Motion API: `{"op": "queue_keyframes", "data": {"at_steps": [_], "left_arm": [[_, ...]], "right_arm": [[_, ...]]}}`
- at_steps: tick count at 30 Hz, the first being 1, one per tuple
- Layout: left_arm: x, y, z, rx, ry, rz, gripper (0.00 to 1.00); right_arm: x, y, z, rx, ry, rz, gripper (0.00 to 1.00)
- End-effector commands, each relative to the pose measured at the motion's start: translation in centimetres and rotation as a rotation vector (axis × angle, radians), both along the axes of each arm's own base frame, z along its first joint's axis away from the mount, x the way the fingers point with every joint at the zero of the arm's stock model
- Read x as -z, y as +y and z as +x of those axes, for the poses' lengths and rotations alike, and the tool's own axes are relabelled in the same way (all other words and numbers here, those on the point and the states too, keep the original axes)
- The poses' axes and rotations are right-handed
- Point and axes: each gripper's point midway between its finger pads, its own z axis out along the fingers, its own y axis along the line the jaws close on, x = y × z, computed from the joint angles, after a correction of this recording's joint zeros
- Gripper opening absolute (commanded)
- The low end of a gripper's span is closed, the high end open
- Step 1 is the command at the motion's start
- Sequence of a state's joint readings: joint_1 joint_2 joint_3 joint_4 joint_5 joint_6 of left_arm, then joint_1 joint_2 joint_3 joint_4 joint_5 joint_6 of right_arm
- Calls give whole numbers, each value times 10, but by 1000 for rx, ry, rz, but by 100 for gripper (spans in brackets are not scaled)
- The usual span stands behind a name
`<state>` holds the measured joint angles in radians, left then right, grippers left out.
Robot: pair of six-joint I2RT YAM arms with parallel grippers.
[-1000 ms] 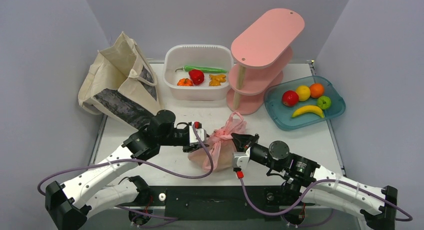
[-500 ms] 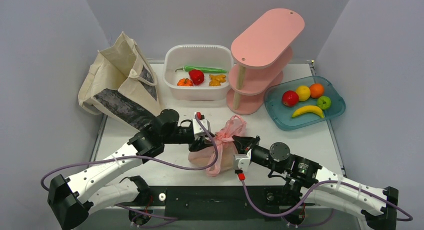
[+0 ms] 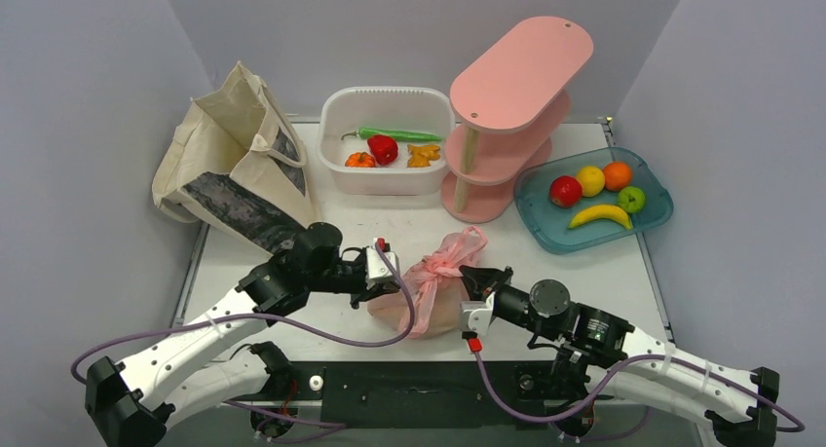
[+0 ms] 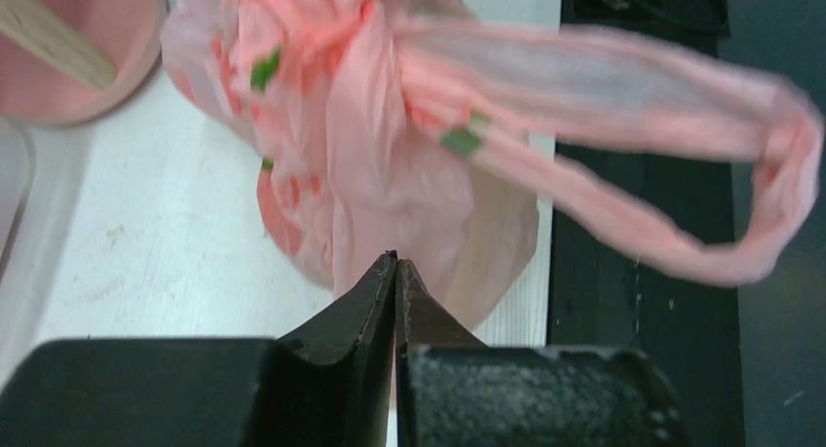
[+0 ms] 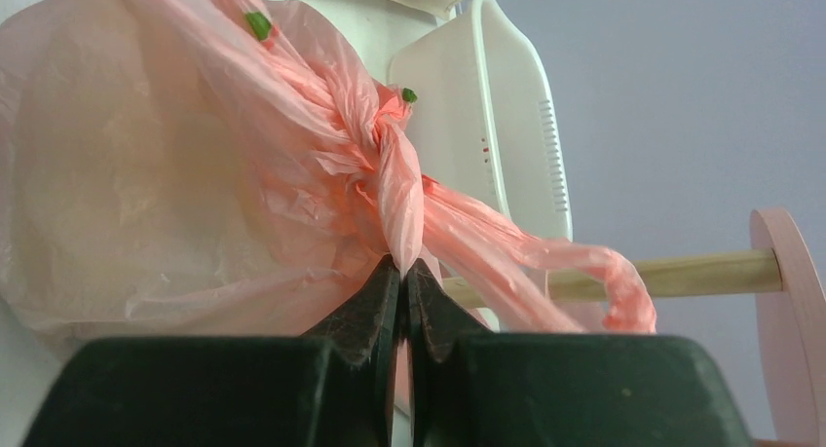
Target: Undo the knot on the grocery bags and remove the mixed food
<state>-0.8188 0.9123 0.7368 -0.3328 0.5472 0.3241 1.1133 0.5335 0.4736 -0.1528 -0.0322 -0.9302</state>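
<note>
Locate pink bag (image 3: 429,291) near front edge of table (image 3: 604,272), knot (image 5: 385,135) uppermost. Treat as thin, limp, slippery film (tears easily); pinch beside knot, pull gently. Note right gripper (image 5: 402,264) clamped on knot tail, left gripper (image 4: 394,262) closed against bag's side, hold unconfirmed.

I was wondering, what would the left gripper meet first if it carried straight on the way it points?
The pink bag: the left gripper's shut tips sit right at its thin film, perhaps pinching it, though depth is hard to judge.
</note>
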Motion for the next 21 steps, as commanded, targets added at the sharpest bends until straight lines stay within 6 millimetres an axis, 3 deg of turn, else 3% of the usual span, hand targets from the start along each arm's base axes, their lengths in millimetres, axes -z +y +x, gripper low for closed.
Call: {"op": "queue_keyframes", "data": {"at_steps": [1, 5, 8, 9, 10, 12, 17, 20, 21], "left_arm": [[18, 32, -10, 15, 5, 94, 0], [26, 52, -10, 9, -19, 140, 0], [16, 55, -1, -47, -27, 108, 0], [5, 51, 5, -80, -21, 69, 7], [0, 47, 7, -86, -10, 50, 26], [-10, 34, 3, -56, 43, 1, 41], [-18, -3, 6, -11, 75, -22, 47], [-30, -22, 22, -33, 20, -76, 48], [-25, -29, 22, -19, 27, -65, 48]], "right_arm": [[-12, -14, 5, 69, -15, 40, 0], [-7, -22, 6, 98, 3, 37, 0], [-8, -23, 6, 107, 14, 50, 0], [-8, -23, 6, 107, 14, 55, 0], [-9, -22, 6, 108, 17, 58, 0], [-7, -21, 6, 102, 18, 59, 0], [-11, -16, 5, 90, 12, 71, 0], [-13, -15, 5, 81, 13, 73, 0], [-14, -14, 4, 78, 11, 75, 0]]}}
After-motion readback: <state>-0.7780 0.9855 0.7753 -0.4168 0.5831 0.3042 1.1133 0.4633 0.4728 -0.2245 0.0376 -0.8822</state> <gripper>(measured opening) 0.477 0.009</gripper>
